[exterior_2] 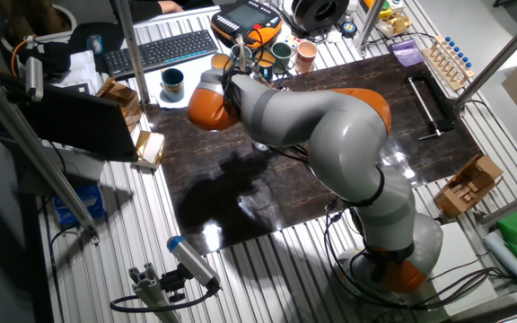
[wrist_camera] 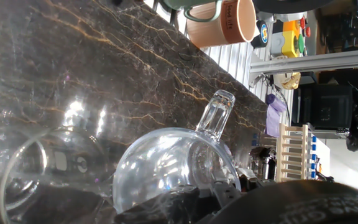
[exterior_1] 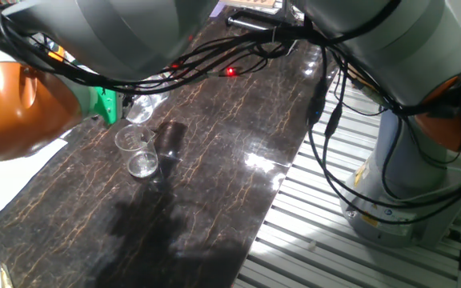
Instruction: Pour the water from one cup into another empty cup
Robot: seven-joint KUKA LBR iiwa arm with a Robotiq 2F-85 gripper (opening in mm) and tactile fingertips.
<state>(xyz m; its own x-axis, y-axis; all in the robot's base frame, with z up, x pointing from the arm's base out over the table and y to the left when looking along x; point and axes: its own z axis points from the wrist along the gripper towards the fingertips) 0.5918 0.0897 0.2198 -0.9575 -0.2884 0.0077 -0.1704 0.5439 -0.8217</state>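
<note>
My gripper (exterior_1: pixel 126 108), with a green body, is shut on a clear glass cup (exterior_1: pixel 140 108) and holds it tilted above the dark marble table (exterior_1: pixel 230 136). In the hand view this held cup (wrist_camera: pixel 173 168) fills the lower middle, close to the camera, and I cannot see water in it. Just below it stands one more clear cup, with a wide rim (exterior_1: pixel 132 138) and a thick bright base (exterior_1: pixel 142 164). It shows at the left of the hand view, the wide rim (wrist_camera: pixel 17 174) beside its base. In the other fixed view my arm hides the gripper and the cups.
An orange mug (wrist_camera: pixel 222 22) and a green mug (exterior_2: pixel 283 52) stand at the table's far edge, with a dark mug (exterior_2: pixel 172 82) on a coaster nearby. A keyboard (exterior_2: pixel 164 49) lies behind them. A rack of tubes (exterior_2: pixel 445 56) and a black clamp (exterior_2: pixel 424 103) are at the table's other end.
</note>
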